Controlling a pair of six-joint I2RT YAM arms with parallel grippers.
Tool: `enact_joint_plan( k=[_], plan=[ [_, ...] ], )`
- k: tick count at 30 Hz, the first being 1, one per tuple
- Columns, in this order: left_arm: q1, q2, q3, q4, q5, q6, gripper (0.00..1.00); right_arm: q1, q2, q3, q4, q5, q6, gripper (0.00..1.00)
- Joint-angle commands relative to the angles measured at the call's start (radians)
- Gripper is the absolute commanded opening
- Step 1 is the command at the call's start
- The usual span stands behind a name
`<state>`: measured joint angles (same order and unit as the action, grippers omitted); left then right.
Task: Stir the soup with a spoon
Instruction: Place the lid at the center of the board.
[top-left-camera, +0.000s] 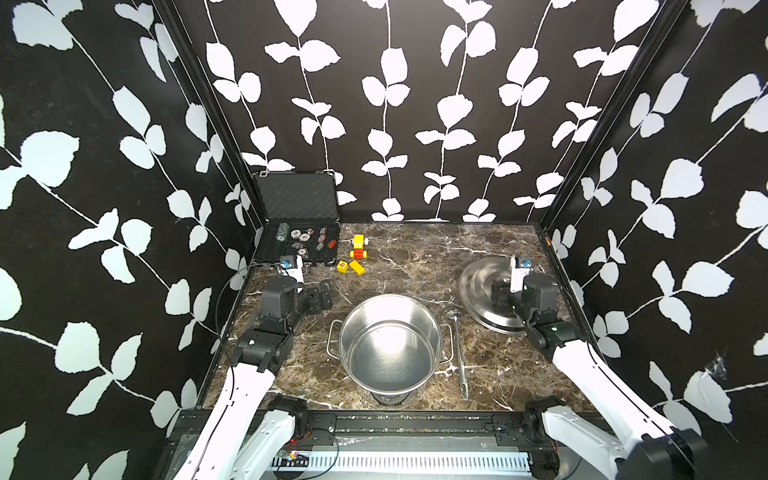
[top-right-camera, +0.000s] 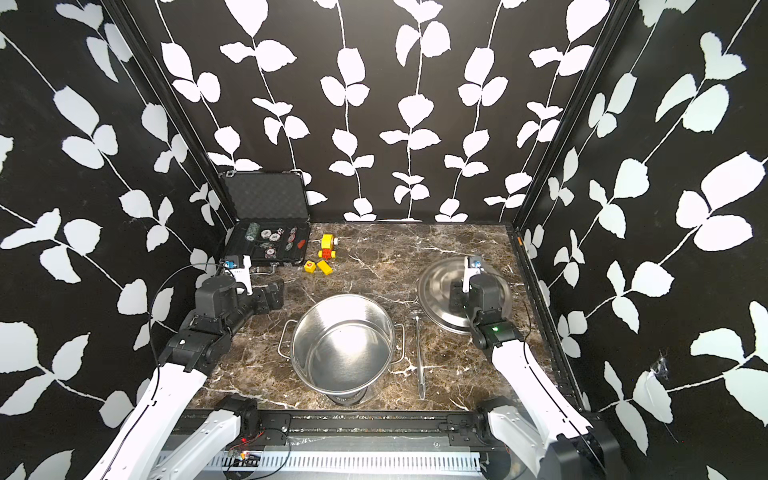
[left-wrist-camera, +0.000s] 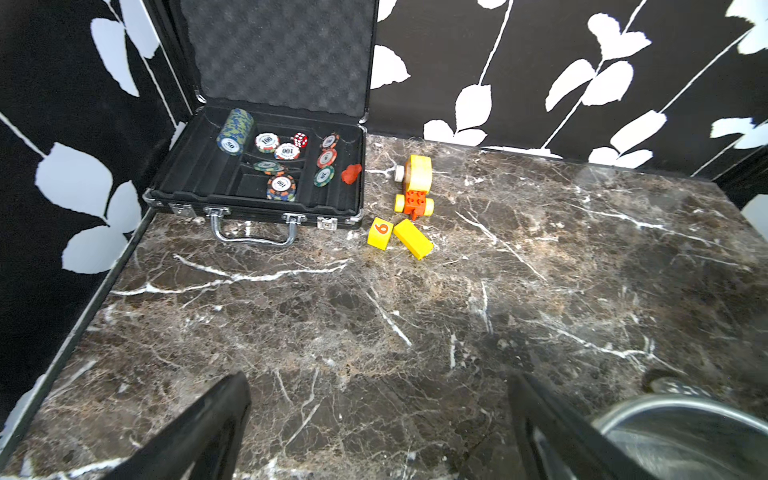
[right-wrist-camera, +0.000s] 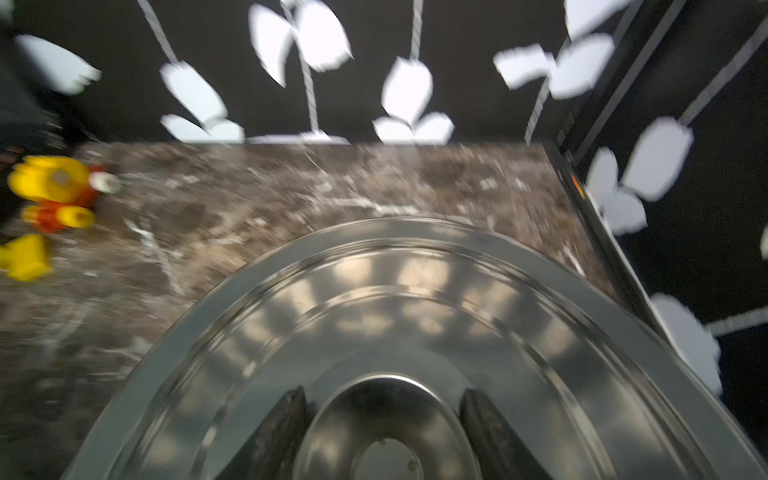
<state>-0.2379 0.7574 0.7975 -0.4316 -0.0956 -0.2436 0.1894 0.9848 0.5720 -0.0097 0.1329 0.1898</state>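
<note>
Motion blur is smearing the right wrist view: the lid (right-wrist-camera: 415, 291) and the yellow toys (right-wrist-camera: 50, 183) are losing their edges. The picture's edge is cutting off the lid's knob (right-wrist-camera: 386, 419) and the fingers (right-wrist-camera: 286, 424) of the right gripper (right-wrist-camera: 384, 397). In both top views the right arm (top-left-camera: 536, 291) (top-right-camera: 482, 291) is covering the lid's centre. The left wrist view is cropping the pot (left-wrist-camera: 685, 432).

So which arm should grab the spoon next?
Right. The spoon lies on the pot's right side, close to the right tool, though that grips the lid by its knob and must release first. The left tool is open but beyond the pot.
</note>
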Motion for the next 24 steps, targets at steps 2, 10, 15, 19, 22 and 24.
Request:
enact_joint_plan(
  k=[2, 10, 15, 19, 22, 24],
  plan=[
    [0.003, -0.002, -0.004, 0.048, 0.05, -0.011, 0.99, -0.058, 0.027, -0.065, 0.194, 0.081, 0.081, 0.42],
    [0.002, 0.0, -0.025, 0.072, 0.073, -0.029, 0.99, -0.105, 0.129, -0.079, 0.197, 0.167, 0.16, 0.43],
    [0.003, 0.001, -0.045, 0.097, 0.083, -0.046, 0.99, -0.105, 0.164, -0.042, 0.097, 0.18, 0.24, 0.48],
    [0.003, 0.006, -0.049, 0.104, 0.085, -0.046, 0.99, -0.104, 0.168, -0.03, 0.033, 0.194, 0.323, 0.51],
    [0.003, 0.011, -0.045, 0.106, 0.087, -0.046, 0.99, -0.104, 0.191, -0.033, 0.013, 0.19, 0.371, 0.52],
    [0.003, 0.012, -0.043, 0.106, 0.087, -0.044, 0.99, -0.104, 0.21, -0.037, 0.013, 0.185, 0.393, 0.54]
  ],
)
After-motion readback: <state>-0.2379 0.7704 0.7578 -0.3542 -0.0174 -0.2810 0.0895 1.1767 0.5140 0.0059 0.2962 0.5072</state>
